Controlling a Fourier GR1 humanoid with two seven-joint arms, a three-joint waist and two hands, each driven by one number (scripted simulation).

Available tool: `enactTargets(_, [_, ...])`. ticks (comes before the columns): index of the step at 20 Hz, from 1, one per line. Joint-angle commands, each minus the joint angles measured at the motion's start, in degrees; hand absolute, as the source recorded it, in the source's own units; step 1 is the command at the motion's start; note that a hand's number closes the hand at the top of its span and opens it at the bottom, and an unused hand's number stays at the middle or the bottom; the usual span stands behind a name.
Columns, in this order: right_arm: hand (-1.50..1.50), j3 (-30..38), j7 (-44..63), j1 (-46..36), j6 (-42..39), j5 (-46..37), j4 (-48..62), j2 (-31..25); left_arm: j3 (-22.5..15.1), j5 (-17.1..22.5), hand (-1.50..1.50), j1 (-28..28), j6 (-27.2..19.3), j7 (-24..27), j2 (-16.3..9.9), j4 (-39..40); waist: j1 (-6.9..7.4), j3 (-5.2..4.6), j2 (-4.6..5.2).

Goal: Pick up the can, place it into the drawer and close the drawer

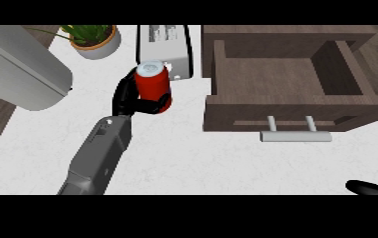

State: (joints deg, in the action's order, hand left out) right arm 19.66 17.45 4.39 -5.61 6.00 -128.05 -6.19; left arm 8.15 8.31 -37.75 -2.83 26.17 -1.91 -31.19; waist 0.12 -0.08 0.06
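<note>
Left of the open drawer (284, 77), the left robot hand (133, 99) curls round the can (152, 82).

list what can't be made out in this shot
Head view only:
- right hand: cut off by the lower right edge, fingers unreadable.
- can: lower part hidden by left hand curled round it.
- box behind can: print too small to read.

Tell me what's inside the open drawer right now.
Nothing visible: the drawer shows only its bare wooden floor. The can is outside it, held by the left hand. The front wall hides the floor just behind it.
</note>
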Motion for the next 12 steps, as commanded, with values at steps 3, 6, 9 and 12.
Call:
enactTargets(3, [-1.5, -1.04, -2.38, 0.19, -0.17, -0.96, 1.81, 1.21, -3.14, -0.88, 1.5, -7.99, -2.28, -9.46, 1.64, -8.46, 0.1, 0.18, -0.48])
enactTargets(6, [-1.5, -1.14, -0.34, -0.57, 0.04, -0.97, 0.18, 0.31, -5.59, 1.22, 1.5, -10.86, -3.91, -12.33, 1.83, -10.24, -0.89, 0.16, -0.68])
enactTargets(9, [-1.5, -0.3, 0.41, -1.13, 0.25, -0.1, 0.45, -0.11, -4.88, 0.16, 1.5, -12.53, -3.9, -15.08, 1.31, -11.44, -1.0, 0.17, -0.58])
enactTargets(12, [-1.5, -0.68, 2.06, -1.3, 0.32, -0.75, -0.73, -0.78, -5.13, 0.56, 1.5, -13.89, -5.47, -18.17, 1.73, -14.25, -1.06, 0.18, -1.07])
